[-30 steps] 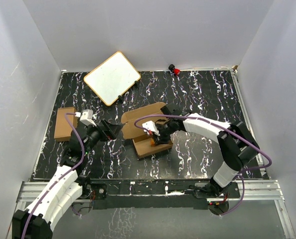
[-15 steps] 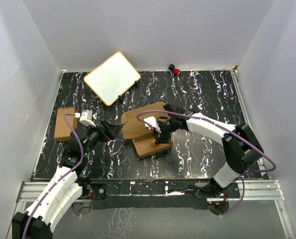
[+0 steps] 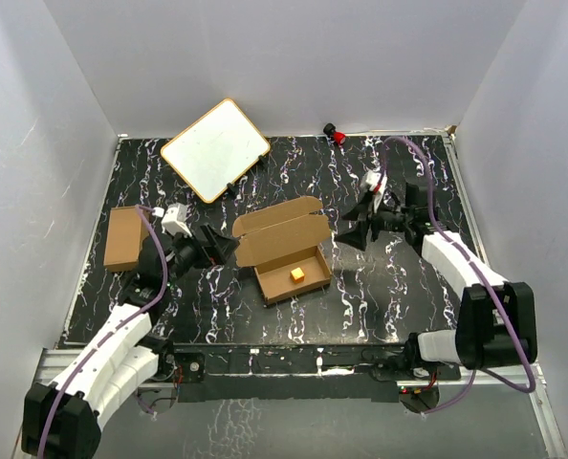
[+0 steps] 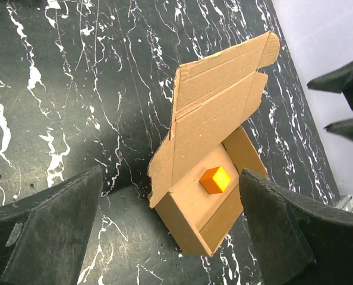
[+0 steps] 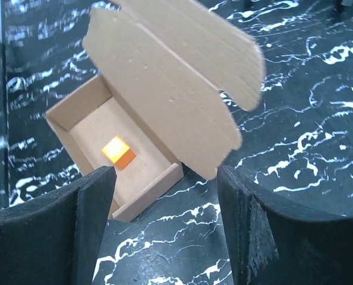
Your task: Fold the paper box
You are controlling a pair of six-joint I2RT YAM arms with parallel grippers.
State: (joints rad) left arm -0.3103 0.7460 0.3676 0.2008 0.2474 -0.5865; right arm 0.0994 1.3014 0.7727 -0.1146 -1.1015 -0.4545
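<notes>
Brown paper box (image 3: pixel 282 253) open, orange cube (image 3: pixel 297 274) inside; left tool (image 3: pixel 227 247) and right tool (image 3: pixel 344 234) released; likely needs lid folded shut.

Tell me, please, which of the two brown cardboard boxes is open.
The paper box in the middle: lid raised, an orange cube inside. The carton at the left edge is closed.

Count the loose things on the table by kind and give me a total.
Brown cartons: 2, the open box and the closed carton
Orange cube, inside the open box: 1
White board: 1
Small red object: 1
Total: 5
</notes>
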